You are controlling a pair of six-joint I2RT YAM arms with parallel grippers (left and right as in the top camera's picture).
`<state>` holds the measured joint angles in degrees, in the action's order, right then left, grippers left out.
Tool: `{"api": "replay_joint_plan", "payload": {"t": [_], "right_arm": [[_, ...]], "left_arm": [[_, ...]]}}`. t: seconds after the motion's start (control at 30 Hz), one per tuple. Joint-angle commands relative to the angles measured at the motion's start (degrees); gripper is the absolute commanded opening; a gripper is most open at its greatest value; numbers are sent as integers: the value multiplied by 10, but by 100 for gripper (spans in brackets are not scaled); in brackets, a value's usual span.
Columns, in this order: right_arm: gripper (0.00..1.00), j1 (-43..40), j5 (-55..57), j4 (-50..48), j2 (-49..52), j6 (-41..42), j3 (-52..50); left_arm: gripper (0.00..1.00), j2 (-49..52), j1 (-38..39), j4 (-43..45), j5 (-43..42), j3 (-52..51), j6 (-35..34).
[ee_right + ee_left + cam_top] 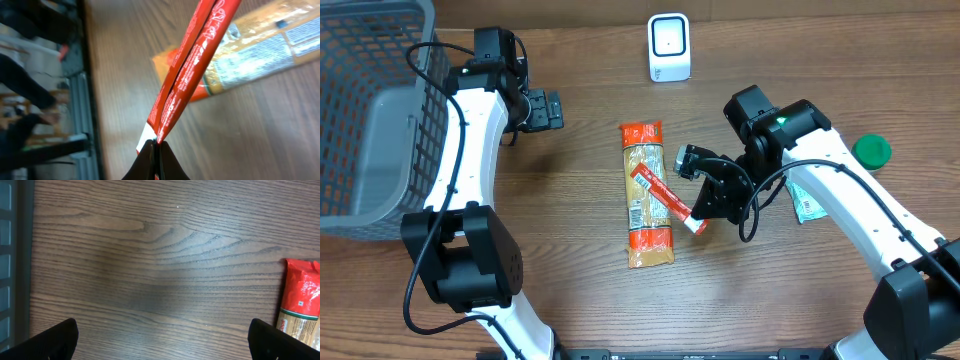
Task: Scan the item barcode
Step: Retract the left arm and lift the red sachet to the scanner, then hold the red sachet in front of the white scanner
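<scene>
Much bare wood (pixel 150 255); right pincer (pixel 157 150) pinches carton (pixel 190 75) edge.

Grey basket (pixel 360 60) sits at the desk's (pixel 580 290) far left edge. Over on the right, a green lid (pixel 871 150) lies flat, and just beside it a small pale packet (pixel 807 208) peeks out, partly hidden.

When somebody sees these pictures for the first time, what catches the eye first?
A long orange pasta packet lies in the table's middle, and the right fingers are shut on a thin red carton slanting over it. The left fingers stand open over bare wood near a grey basket, with a white scanner at the far edge.
</scene>
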<state>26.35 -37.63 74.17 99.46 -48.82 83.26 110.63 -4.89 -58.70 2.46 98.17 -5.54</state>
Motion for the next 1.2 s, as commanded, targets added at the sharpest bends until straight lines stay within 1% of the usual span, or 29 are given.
{"api": "replay_joint_plan", "payload": {"t": [0.0,0.1,0.23,0.4,0.5,0.6,0.8,0.9,1.0,1.17], "right_arm": [[4,3,83,-36,-15,4,13],[4,3,136,-84,-15,37,15],[4,3,204,-111,-15,58,34],[4,3,290,-136,-15,60,73],[4,3,361,-177,-15,59,84],[4,3,428,-229,-15,37,84],[4,3,491,-320,-11,7,84],[3,3,497,-356,-2,3,84],[3,3,499,-364,16,-3,92],[3,3,511,-367,66,-24,143]], "left_arm": [[100,-4,0,1,9,-3,7],[100,-4,0,1,9,-3,7],[100,-4,0,1,9,-3,7],[100,-4,0,1,9,-3,7],[100,-4,0,1,9,-3,7],[100,-4,0,1,9,-3,7],[100,-4,0,1,9,-3,7],[100,-4,0,1,9,-3,7],[100,-4,0,1,9,-3,7],[100,-4,0,1,9,-3,7]]}}
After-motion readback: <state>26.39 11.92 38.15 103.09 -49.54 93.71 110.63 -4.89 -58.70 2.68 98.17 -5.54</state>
